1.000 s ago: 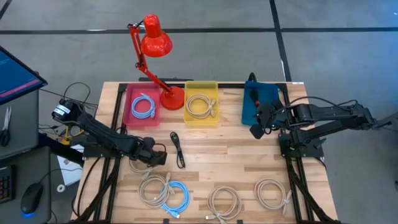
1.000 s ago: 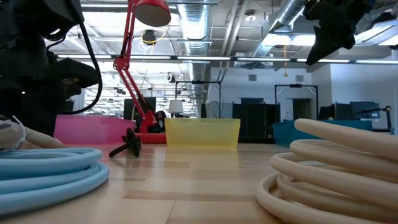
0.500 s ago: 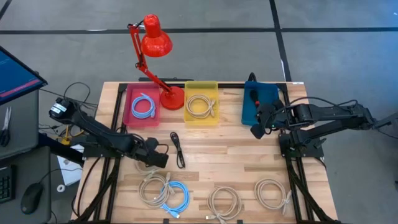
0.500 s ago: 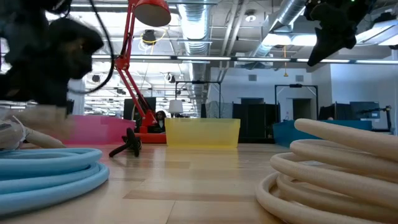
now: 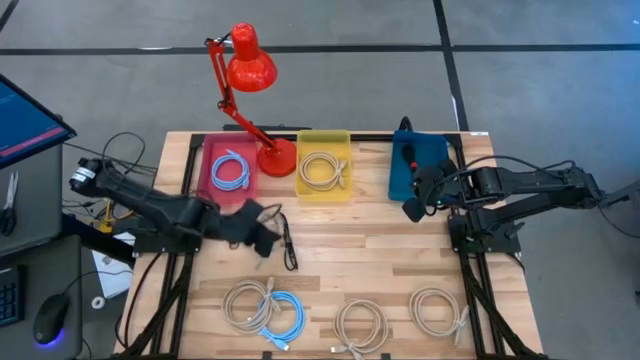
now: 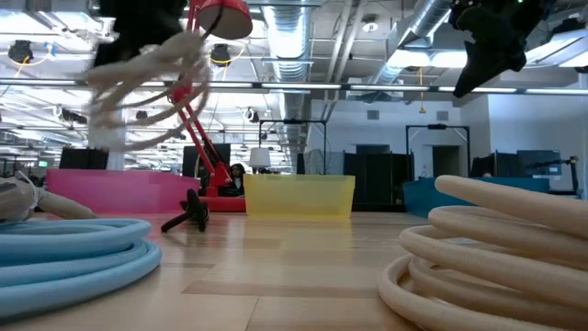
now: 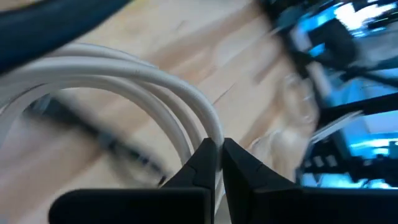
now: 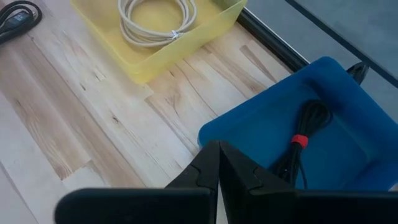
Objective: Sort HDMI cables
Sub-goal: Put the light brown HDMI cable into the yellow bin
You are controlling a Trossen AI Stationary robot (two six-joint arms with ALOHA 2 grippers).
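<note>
High view: the left gripper (image 5: 262,232) carries a beige coiled cable loop (image 5: 247,208) above the table's left – the yellow plastic bin (image 5: 324,142) lies a short way up and right of it. Left wrist view: jaws pinch only the strands' edge – a swing could shake it loose. Right gripper (image 8: 219,163): pressed together, empty

Pretty clearly robotics lab inside big open-plan office/industrial hall. Butcher-block table (image 5: 400,260) on black frame, sitting on grey floor marked with dark tape lines. Red desk lamp (image 5: 245,70) standing near table's far edge; pink bin (image 5: 209,160), yellow bin (image 5: 324,143), blue bin (image 5: 398,180) lined up beside lamp. Beyond table in low view: exposed silver ducts (image 6: 294,23), strip lights, dark racks, more desks. Left of table: monitor (image 5: 25,115), mouse (image 5: 48,322), loose wiring.
</note>
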